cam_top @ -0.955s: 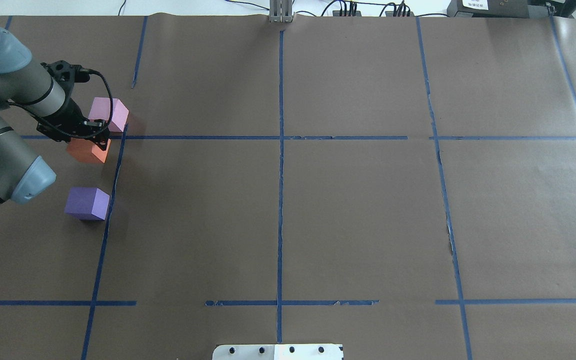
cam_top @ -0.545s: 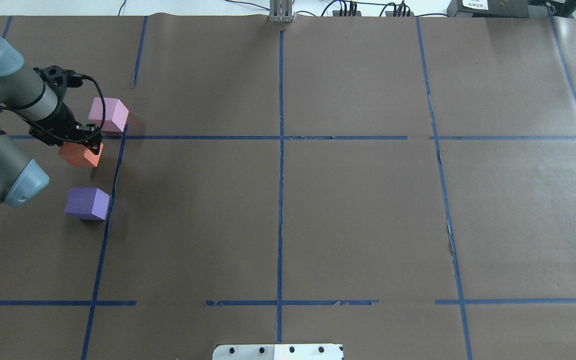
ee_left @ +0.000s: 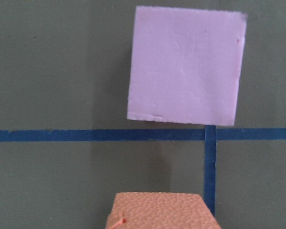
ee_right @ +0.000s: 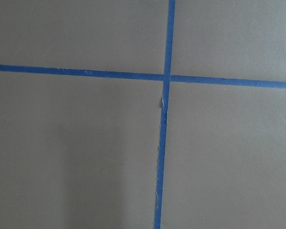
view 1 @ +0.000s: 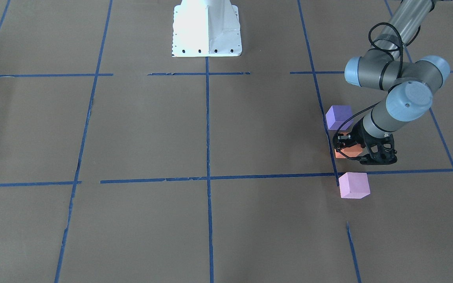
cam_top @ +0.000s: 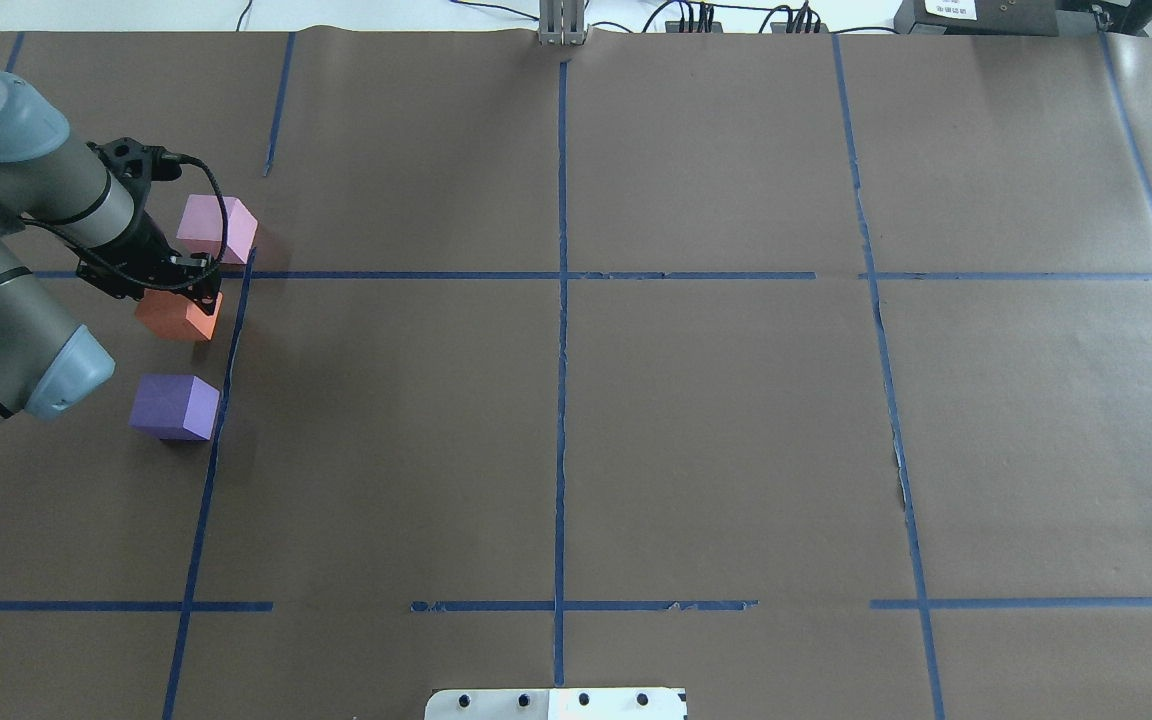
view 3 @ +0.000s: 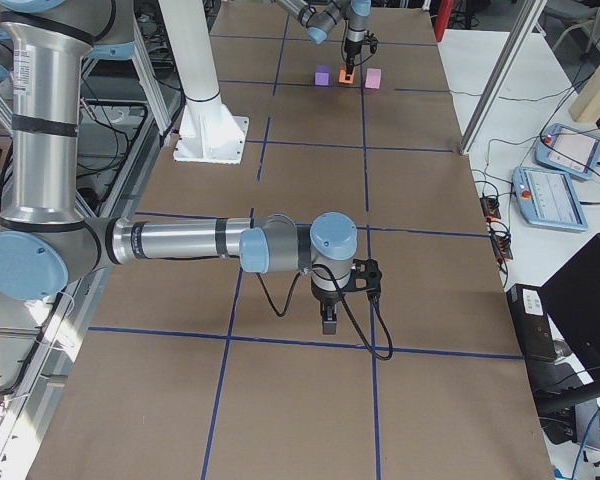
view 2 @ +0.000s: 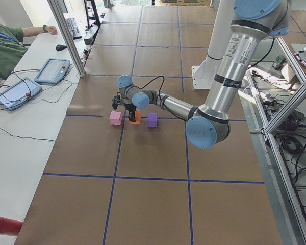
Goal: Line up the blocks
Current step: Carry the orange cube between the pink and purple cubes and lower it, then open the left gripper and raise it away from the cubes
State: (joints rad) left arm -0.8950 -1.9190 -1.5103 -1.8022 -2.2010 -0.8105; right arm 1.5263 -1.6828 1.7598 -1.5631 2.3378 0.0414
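My left gripper (cam_top: pixel 184 290) is shut on the orange block (cam_top: pixel 176 316) low over the paper at the table's left side. The pink-lilac block (cam_top: pixel 218 228) lies just beyond it, across a blue tape line. The dark purple block (cam_top: pixel 174 406) lies nearer me. In the front view the three blocks stand roughly in a column: purple (view 1: pixel 339 116), orange (view 1: pixel 346 151), pink (view 1: pixel 353 184). The left wrist view shows the pink block (ee_left: pixel 186 64) and the orange block's top (ee_left: pixel 159 210). My right gripper (view 3: pixel 327 325) shows only in the right side view, over bare paper; I cannot tell its state.
Brown paper with a blue tape grid (cam_top: pixel 561 275) covers the table. My white base plate (cam_top: pixel 556 703) sits at the near edge. A metal post (cam_top: pixel 562 25) stands at the far edge. Tablets (view 2: pixel 51 70) lie on a white side table.
My left gripper, with the orange block in it, swung left and then back right. The block now sits slightly nearer me than one second ago. The pink and purple blocks have not moved.
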